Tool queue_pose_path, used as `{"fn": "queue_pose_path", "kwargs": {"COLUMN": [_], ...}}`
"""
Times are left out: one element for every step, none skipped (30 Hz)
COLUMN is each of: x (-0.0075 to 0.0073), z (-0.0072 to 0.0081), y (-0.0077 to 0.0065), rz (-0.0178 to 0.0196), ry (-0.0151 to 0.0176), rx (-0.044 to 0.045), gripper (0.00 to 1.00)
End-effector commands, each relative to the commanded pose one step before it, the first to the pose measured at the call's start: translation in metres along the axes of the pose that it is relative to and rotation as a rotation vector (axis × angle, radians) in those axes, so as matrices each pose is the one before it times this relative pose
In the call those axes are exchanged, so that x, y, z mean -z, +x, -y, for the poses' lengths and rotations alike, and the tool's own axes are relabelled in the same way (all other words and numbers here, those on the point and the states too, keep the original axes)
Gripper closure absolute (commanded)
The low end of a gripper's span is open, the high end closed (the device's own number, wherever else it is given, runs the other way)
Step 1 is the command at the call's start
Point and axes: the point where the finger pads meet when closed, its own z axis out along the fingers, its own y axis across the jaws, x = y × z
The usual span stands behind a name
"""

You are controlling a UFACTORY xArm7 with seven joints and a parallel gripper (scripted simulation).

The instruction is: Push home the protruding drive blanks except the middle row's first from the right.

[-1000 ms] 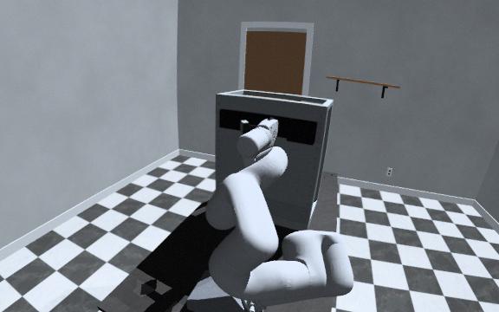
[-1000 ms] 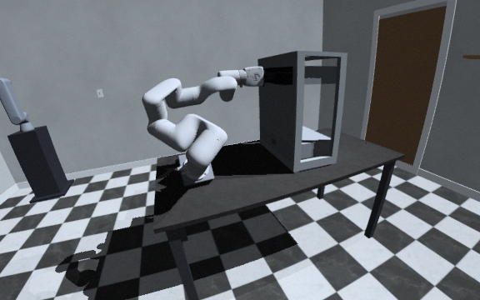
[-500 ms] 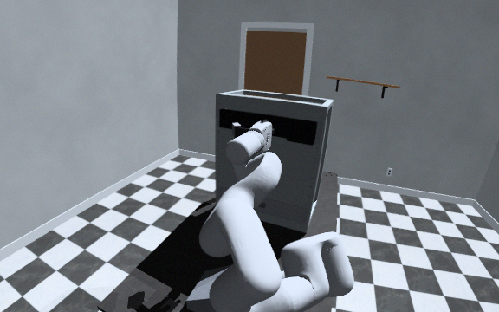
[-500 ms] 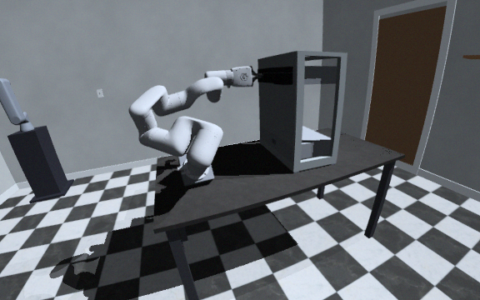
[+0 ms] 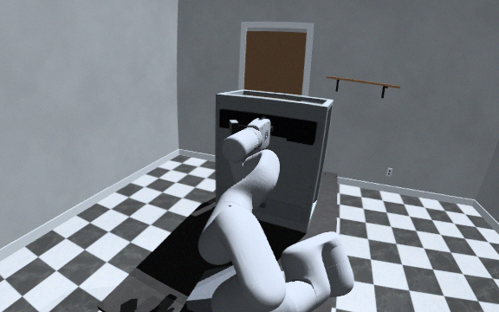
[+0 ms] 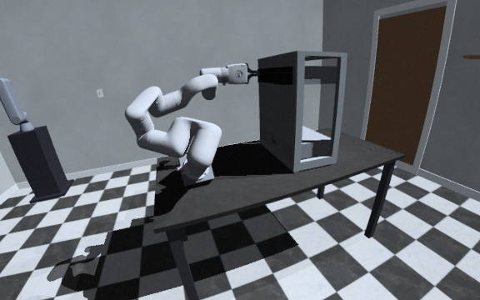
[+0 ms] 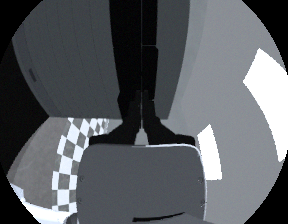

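Note:
The grey rack (image 5: 279, 158) stands on the dark table, with the black storage chassis (image 5: 293, 127) as a band across its upper front. Part of my wrist shows near the chassis's left end. The blanks are too dark or hidden behind my arm to tell apart. My gripper (image 6: 253, 74) is shut, holds nothing, and points straight at the chassis front (image 6: 275, 75), fingertips at or touching it. In the wrist view the closed fingers meet the black chassis face. In the top view my wrist (image 5: 262, 129) hides the fingers and the spot they touch.
The rack (image 6: 302, 110) sits on the far half of the table (image 6: 286, 175), and my base (image 6: 194, 167) stands on the table's other end. A dark pedestal with a grey arm (image 6: 36, 162) stands on the floor at left. A brown door (image 6: 402, 79) is behind the rack.

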Motion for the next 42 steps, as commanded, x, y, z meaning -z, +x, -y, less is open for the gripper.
{"fn": "queue_pose_path", "kwargs": {"x": [0.00333, -0.00060, 0.00000, 0.00000, -0.00143, -0.00243, -0.00347, -0.00442, -0.00520, -0.00575, -0.00600, -0.00584, -0.00533, -0.00457, -0.00361, -0.00254, -0.00150, -0.00063, -0.00010, 0.00000, 0.00000, 0.00000, 0.00000, 0.00000, 0.00000, 0.00000, 0.00000, 0.00000, 0.00000, 0.00000, -0.00006, -0.00033, -0.00068, -0.00095, -0.00105, -0.00094, 0.00000, 0.00000, -0.00067, -0.00033, -0.00006, 0.00000], "z": [-0.01384, 0.00000, 0.00000, 0.00000, 0.00000, 0.00000, 0.00000, 0.00000, 0.00000, 0.00000, 0.00000, 0.00000, 0.00000, 0.00000, 0.00000, -0.00001, 0.00000, 0.00000, 0.00000, 0.00000, 0.00000, 0.00000, 0.00000, 0.00000, 0.00000, 0.00000, 0.00000, 0.00000, 0.00000, 0.00000, -0.00001, -0.00004, -0.00008, -0.00011, -0.00012, -0.00011, 0.00000, 0.00000, -0.00008, -0.00004, -0.00001, 0.00000], "y": [0.00048, 0.00000, 0.00000, 0.00000, 0.00000, 0.00000, 0.00000, 0.00000, 0.00000, 0.00000, 0.00000, 0.00000, 0.00000, 0.00000, 0.00000, 0.00001, 0.00000, 0.00000, 0.00000, 0.00000, 0.00000, 0.00000, 0.00000, 0.00000, 0.00000, 0.00000, 0.00000, 0.00000, 0.00000, 0.00000, 0.00000, 0.00000, 0.00001, 0.00001, 0.00001, 0.00001, 0.00000, 0.00000, 0.00001, 0.00000, 0.00000, 0.00000], "rz": [-0.00109, 0.00000, 0.00000, 0.00000, 0.00000, 0.00000, 0.00000, 0.00000, 0.00000, 0.00000, 0.00000, 0.00000, 0.00000, 0.00000, 0.00000, 0.00000, 0.00000, 0.00000, 0.00000, 0.00000, 0.00000, 0.00000, 0.00000, 0.00000, 0.00000, 0.00000, 0.00000, 0.00000, 0.00000, 0.00000, 0.00000, 0.00000, 0.00000, 0.00000, 0.00000, 0.00000, 0.00000, 0.00000, 0.00000, 0.00000, 0.00000, 0.00000], "ry": [-0.00089, 0.00000, 0.00000, 0.00000, 0.00000, 0.00000, 0.00000, 0.00000, 0.00000, 0.00000, 0.00000, 0.00000, 0.00000, 0.00000, 0.00000, 0.00000, 0.00000, 0.00000, 0.00000, 0.00000, 0.00000, 0.00000, 0.00000, 0.00000, 0.00000, 0.00000, 0.00000, 0.00000, 0.00000, 0.00000, 0.00000, 0.00000, 0.00000, 0.00000, 0.00000, 0.00000, 0.00000, 0.00000, 0.00000, 0.00000, 0.00000, 0.00000], "rx": [-0.00238, -0.00001, 0.00000, 0.00000, -0.00001, 0.00001, -0.00001, 0.00000, 0.00000, 0.00000, 0.00001, -0.00001, 0.00000, 0.00000, 0.00001, -0.00001, 0.00001, 0.00001, 0.00000, 0.00000, 0.00000, 0.00000, 0.00000, 0.00000, 0.00000, 0.00000, 0.00000, 0.00000, 0.00000, 0.00000, 0.00000, 0.00000, 0.00000, 0.00001, 0.00000, 0.00000, 0.00000, 0.00000, 0.00000, 0.00000, 0.00000, 0.00000], "gripper": [1.00, 1.00, 1.00, 1.00, 1.00, 1.00, 1.00, 1.00, 1.00, 1.00, 1.00, 1.00, 1.00, 1.00, 1.00, 1.00, 1.00, 1.00, 1.00, 1.00, 1.00, 1.00, 1.00, 1.00, 1.00, 1.00, 1.00, 1.00, 1.00, 1.00, 1.00, 1.00, 1.00, 1.00, 1.00, 1.00, 1.00, 1.00, 1.00, 1.00, 1.00, 1.00]}}
